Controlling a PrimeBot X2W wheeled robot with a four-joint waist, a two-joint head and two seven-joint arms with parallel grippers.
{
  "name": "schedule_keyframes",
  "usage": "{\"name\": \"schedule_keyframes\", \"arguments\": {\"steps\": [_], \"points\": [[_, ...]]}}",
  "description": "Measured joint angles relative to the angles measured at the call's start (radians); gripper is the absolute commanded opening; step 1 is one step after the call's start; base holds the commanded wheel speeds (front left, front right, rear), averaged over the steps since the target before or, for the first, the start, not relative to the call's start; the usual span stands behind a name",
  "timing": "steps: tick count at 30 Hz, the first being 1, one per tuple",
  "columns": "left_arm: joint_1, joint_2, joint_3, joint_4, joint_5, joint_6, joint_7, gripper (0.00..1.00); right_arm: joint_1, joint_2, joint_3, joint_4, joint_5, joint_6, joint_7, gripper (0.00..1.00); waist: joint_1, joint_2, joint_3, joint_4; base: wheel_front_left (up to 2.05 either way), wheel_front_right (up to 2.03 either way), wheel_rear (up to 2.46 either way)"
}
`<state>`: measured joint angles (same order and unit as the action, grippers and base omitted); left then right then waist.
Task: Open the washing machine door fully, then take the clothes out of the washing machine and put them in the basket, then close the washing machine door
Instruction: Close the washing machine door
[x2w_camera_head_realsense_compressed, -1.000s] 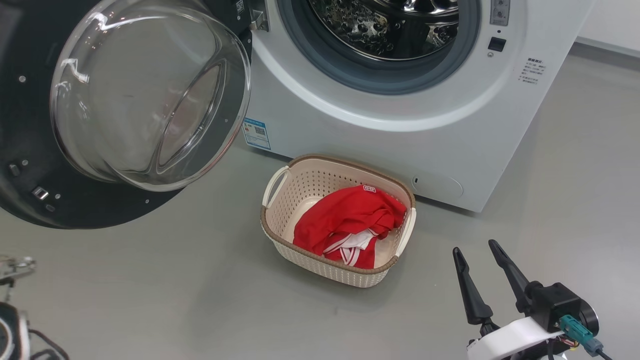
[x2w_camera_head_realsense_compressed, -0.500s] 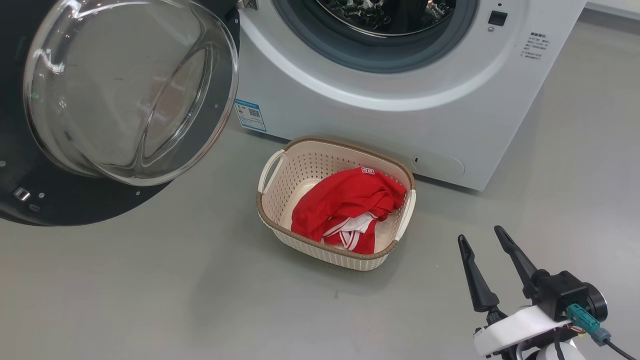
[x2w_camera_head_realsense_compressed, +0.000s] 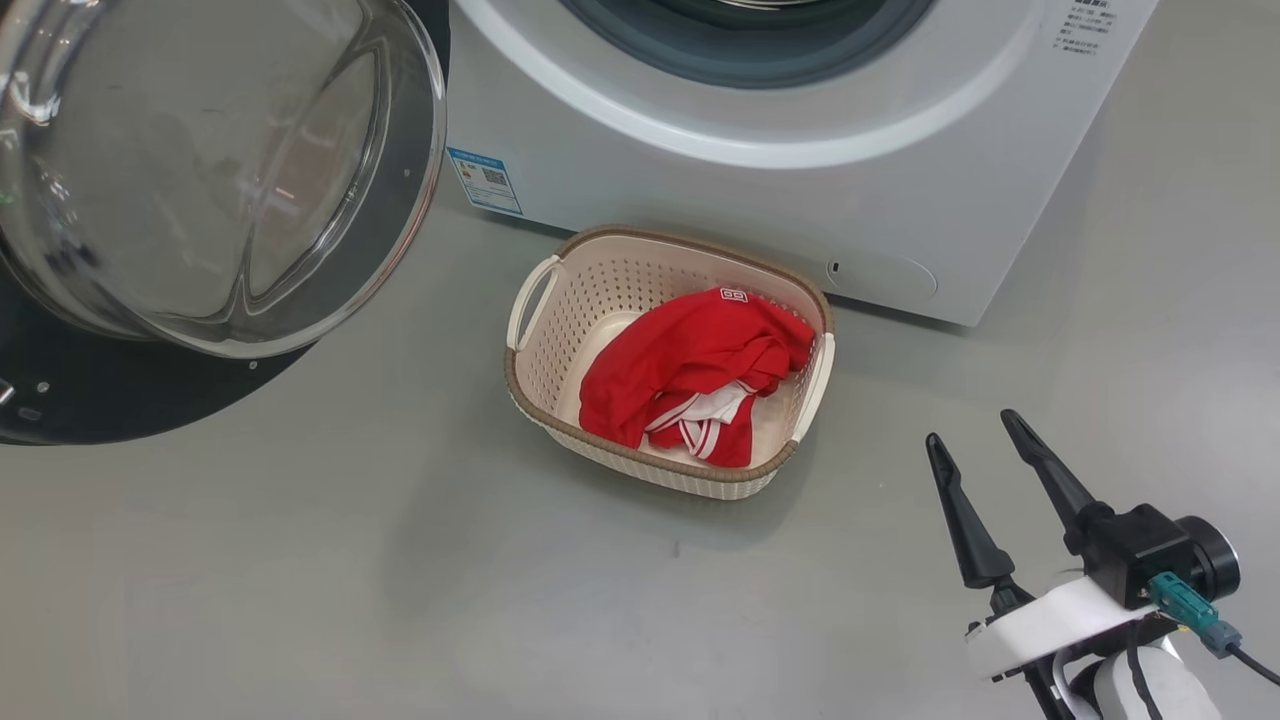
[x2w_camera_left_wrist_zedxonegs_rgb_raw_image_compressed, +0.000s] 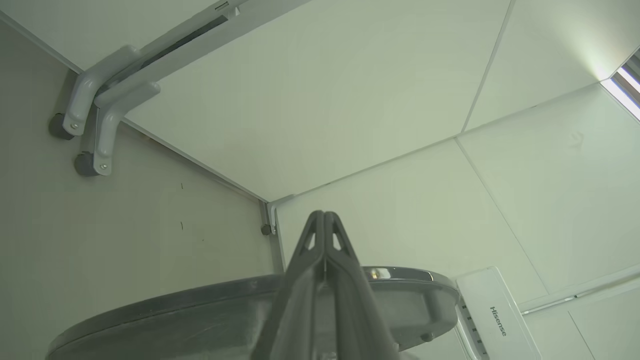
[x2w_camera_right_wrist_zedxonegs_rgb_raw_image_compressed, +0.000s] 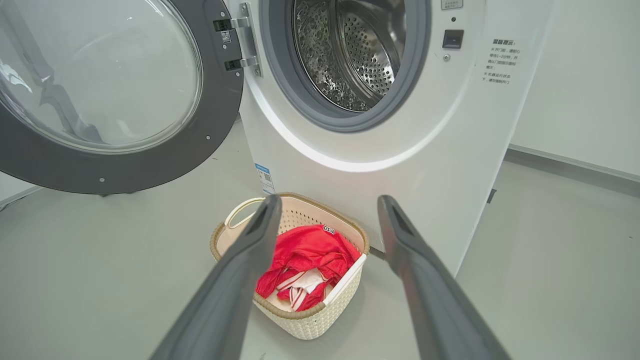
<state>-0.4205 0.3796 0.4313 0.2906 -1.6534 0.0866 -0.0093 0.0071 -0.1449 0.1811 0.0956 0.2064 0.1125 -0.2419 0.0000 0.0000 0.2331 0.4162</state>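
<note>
The camera and the left gripper have dipped; the clothes (x2w_camera_head_realsense_compressed: 690, 370) stay in the basket (x2w_camera_head_realsense_compressed: 600, 300). Right gripper (x2w_camera_head_realsense_compressed: 970, 426) gapes at four o'clock, left gripper (x2w_camera_left_wrist_zedxonegs_rgb_raw_image_compressed: 324, 216) clenched empty; the washing machine door (x2w_camera_head_realsense_compressed: 200, 170) awaits closing.

The left gripper (x2w_camera_left_wrist_zedxonegs_rgb_raw_image_compressed: 324, 220) is seen at bottom centre, fingers pressed together. Behind it, the washing machine door (x2w_camera_left_wrist_zedxonegs_rgb_raw_image_compressed: 175, 312) is spread across the lower frame. Grey brackets (x2w_camera_left_wrist_zedxonegs_rgb_raw_image_compressed: 95, 110) are fixed at upper left.
</note>
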Motion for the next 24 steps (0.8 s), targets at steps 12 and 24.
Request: {"name": "schedule_keyframes", "arguments": {"steps": [12,24], "points": [[-0.038,0.013,-0.065,0.125,0.018,0.000,0.039,0.00,-0.026,-0.037,0.003,-0.021,-0.007,0.001,0.017,1.00,0.0000,0.0000,0.066,-0.005,0.00,0.00,0.00],[-0.093,0.014,-0.062,0.203,0.017,-0.040,0.048,0.00,-0.031,-0.060,0.004,-0.032,-0.006,0.002,0.031,1.00,0.0000,0.0000,0.093,-0.007,0.00,0.00,0.00]]}}
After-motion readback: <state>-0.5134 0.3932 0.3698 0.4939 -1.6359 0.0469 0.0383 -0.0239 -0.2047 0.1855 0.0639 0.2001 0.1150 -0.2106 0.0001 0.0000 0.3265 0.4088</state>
